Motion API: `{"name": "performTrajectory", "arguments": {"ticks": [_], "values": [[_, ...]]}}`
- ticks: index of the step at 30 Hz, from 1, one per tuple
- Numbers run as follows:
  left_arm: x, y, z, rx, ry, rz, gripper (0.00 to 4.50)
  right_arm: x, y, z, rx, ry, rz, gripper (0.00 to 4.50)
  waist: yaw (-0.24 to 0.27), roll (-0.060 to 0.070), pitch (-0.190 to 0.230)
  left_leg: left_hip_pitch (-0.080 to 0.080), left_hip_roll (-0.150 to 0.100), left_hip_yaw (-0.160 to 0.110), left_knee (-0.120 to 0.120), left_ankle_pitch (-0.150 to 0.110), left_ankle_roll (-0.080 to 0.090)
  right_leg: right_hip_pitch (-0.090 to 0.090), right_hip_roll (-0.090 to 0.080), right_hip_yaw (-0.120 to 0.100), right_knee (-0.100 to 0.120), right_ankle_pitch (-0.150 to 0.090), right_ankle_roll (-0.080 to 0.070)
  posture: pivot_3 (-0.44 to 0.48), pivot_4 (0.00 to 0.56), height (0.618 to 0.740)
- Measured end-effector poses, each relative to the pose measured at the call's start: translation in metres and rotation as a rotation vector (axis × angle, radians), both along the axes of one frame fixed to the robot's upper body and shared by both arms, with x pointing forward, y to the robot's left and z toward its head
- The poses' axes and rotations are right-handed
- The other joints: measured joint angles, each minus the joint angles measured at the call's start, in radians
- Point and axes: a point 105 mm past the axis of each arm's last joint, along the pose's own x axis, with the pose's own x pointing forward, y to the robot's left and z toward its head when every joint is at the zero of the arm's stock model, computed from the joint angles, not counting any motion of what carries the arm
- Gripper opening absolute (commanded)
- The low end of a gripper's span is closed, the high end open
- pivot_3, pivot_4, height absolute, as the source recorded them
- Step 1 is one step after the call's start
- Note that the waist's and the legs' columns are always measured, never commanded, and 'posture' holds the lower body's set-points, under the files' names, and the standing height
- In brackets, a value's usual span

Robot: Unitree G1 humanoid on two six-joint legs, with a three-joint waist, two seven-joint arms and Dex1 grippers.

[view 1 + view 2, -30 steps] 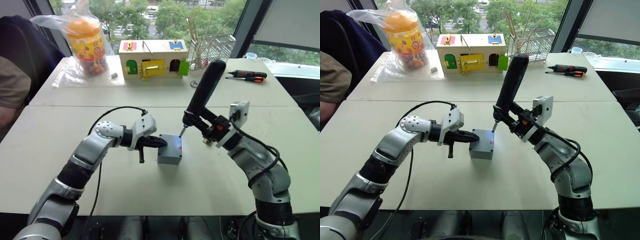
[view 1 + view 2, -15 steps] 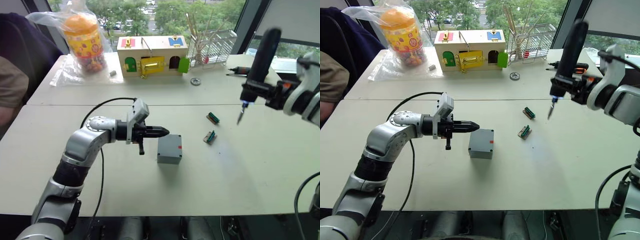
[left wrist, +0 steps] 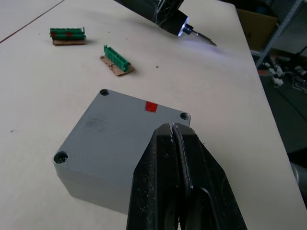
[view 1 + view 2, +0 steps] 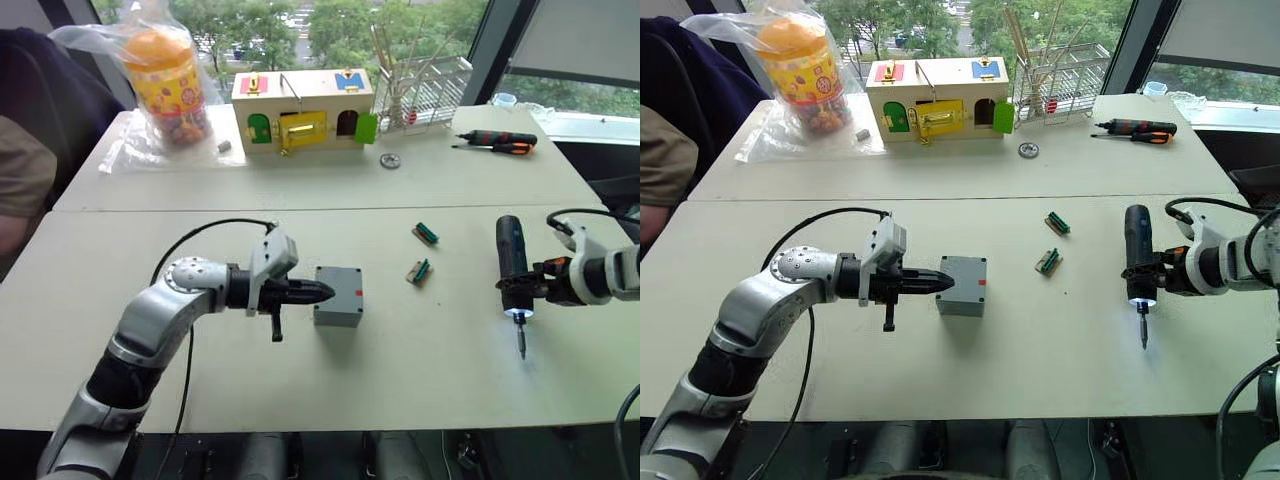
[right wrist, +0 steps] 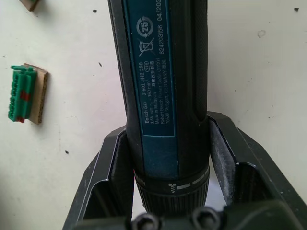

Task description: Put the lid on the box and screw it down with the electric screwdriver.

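The grey box point(image 4: 338, 296) sits mid-table with its lid point(image 3: 115, 132) on. The left gripper point(image 4: 318, 293), fingers pinched together and empty, hovers just above its left edge. Way off right, the right gripper point(image 5: 170, 158) clamps the electric screwdriver point(image 4: 513, 273), bit pointing down near the table.

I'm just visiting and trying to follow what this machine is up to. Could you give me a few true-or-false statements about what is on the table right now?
1. The right gripper holds the electric screwdriver. True.
2. The screwdriver's bit is touching the box. False: it is well off to the right of it.
3. The left gripper is shut, its tip at the box. True.
4. The lid lies beside the box. False: it sits on top of it.
5. The wooden box stands at the table's near edge. False: it is at the far side.
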Motion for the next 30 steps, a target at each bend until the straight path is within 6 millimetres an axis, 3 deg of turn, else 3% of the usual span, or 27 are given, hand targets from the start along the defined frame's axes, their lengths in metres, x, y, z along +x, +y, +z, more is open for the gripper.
{"name": "performTrajectory", "arguments": {"ticks": [6,8,12,17,20,23,26,30], "values": [[0.000,-0.004,-0.004,-0.005,0.006,0.013,0.00,0.006,-0.003,-0.002,-0.019,0.015,0.038,1.78,0.000,0.000,0.000,-0.001,0.000,0.000,0.000,0.000,0.000,0.000,0.000,0.000,0.000,0.000,0.000,0.000,0.150,0.711],[0.000,-0.004,-0.005,-0.007,0.009,0.018,0.00,0.007,-0.004,-0.003,-0.022,0.017,0.043,2.80,0.000,0.000,0.000,-0.001,0.000,0.000,0.000,0.000,0.000,0.000,0.000,0.000,0.000,0.000,0.000,0.000,0.150,0.711],[0.006,-0.003,-0.008,-0.027,0.033,0.049,0.00,0.013,-0.007,0.001,-0.046,-0.006,0.053,4.43,0.000,0.000,0.000,-0.001,0.000,0.000,0.001,0.000,0.000,0.000,0.000,0.000,0.000,0.000,0.000,0.000,0.150,0.711],[0.016,0.010,-0.003,-0.060,0.030,0.128,0.00,0.029,-0.008,0.015,-0.057,-0.142,0.057,4.48,-0.002,0.000,0.000,-0.001,0.000,0.001,0.001,0.000,-0.001,0.000,0.000,0.000,0.000,0.000,0.000,0.000,0.150,0.711],[0.020,0.024,0.001,-0.100,0.048,0.188,0.00,0.045,0.001,0.056,-0.093,-0.432,0.140,4.48,-0.001,0.000,0.000,-0.001,0.001,0.000,0.000,0.000,-0.001,-0.001,0.000,-0.001,0.000,0.000,0.001,0.000,0.150,0.711],[0.018,0.045,-0.003,-0.109,0.106,0.256,0.00,0.039,0.033,0.089,-0.082,-0.778,0.316,4.48,0.001,-0.001,0.001,0.000,0.002,-0.002,-0.001,0.001,-0.002,0.001,0.002,-0.003,0.000,0.000,0.001,0.000,0.150,0.711],[0.010,0.062,-0.008,-0.081,0.152,0.297,0.00,0.013,0.068,0.087,0.025,-0.901,0.456,4.48,0.004,-0.001,0.001,0.000,0.001,-0.004,0.001,0.001,-0.003,0.003,0.001,-0.004,0.000,0.000,0.001,0.000,0.150,0.711],[-0.004,0.077,-0.017,-0.036,0.216,0.338,0.00,-0.030,0.094,0.056,0.111,-0.808,0.599,4.48,0.003,-0.002,0.001,0.001,0.000,-0.006,0.001,0.001,-0.003,0.005,0.001,-0.004,0.000,0.000,0.001,0.000,0.150,0.711]]}}
